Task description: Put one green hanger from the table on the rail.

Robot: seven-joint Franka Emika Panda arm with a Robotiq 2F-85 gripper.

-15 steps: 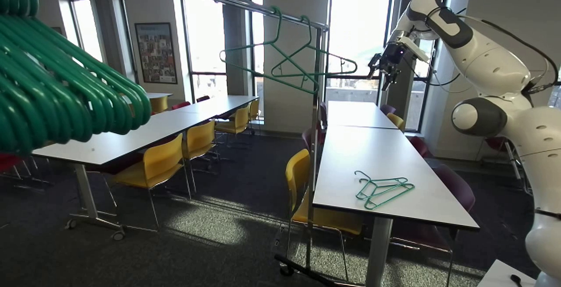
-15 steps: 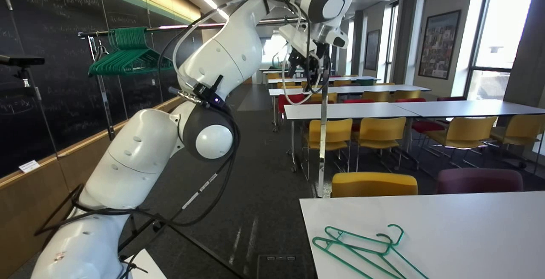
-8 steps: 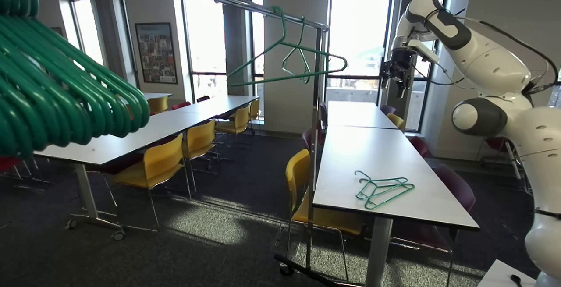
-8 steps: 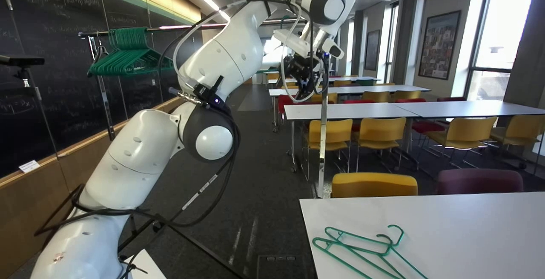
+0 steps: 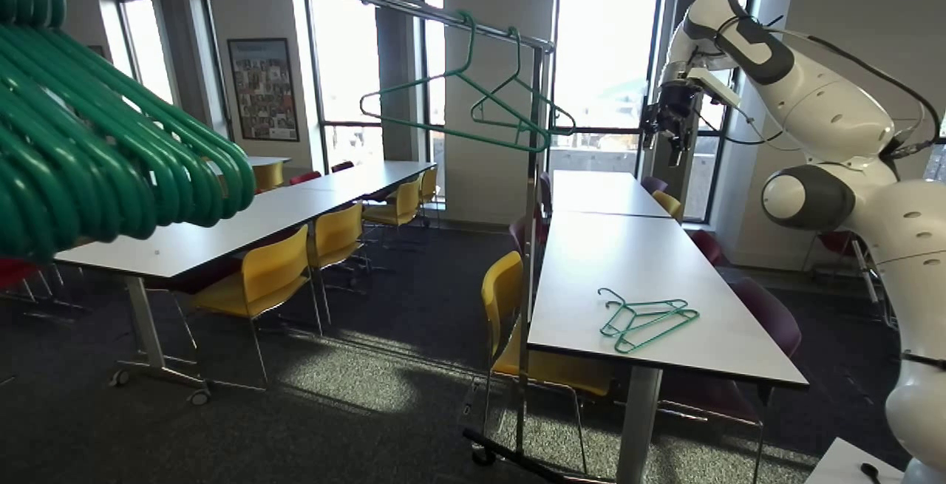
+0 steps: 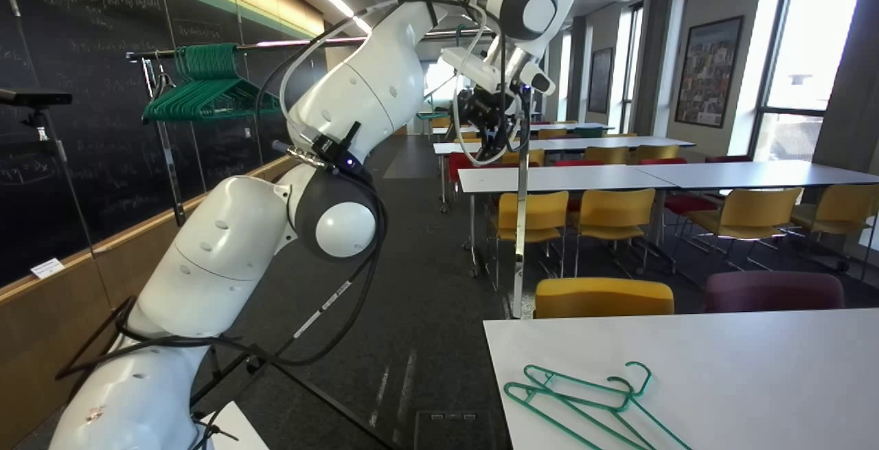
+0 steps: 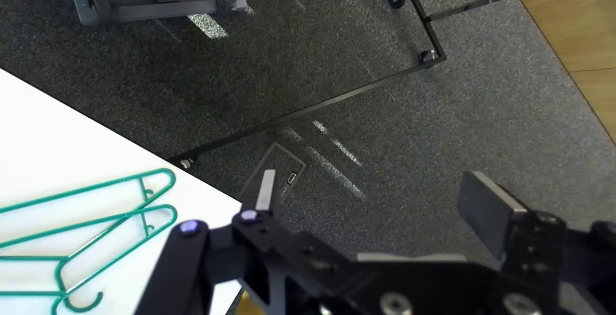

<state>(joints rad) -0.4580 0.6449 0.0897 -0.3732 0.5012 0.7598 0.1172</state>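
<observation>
2 green hangers (image 7: 85,189) lay near 1 corner of the table (image 6: 741,374). 1 rail (image 5: 414,7) held 2 separate green hangers (image 5: 443,129) and a bundle (image 5: 89,151) too dense to count. In an exterior view, 1 yellow chair (image 6: 604,297) and 1 purple chair (image 6: 774,292) lined the table's far edge.

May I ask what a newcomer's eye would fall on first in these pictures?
Probably the bundle of thick green hangers, looming at the left of an exterior view. Next, the white robot arm rising from the lower left of an exterior view. Then perhaps two thin green hangers, overlapping on the white table in the wrist view.
</observation>
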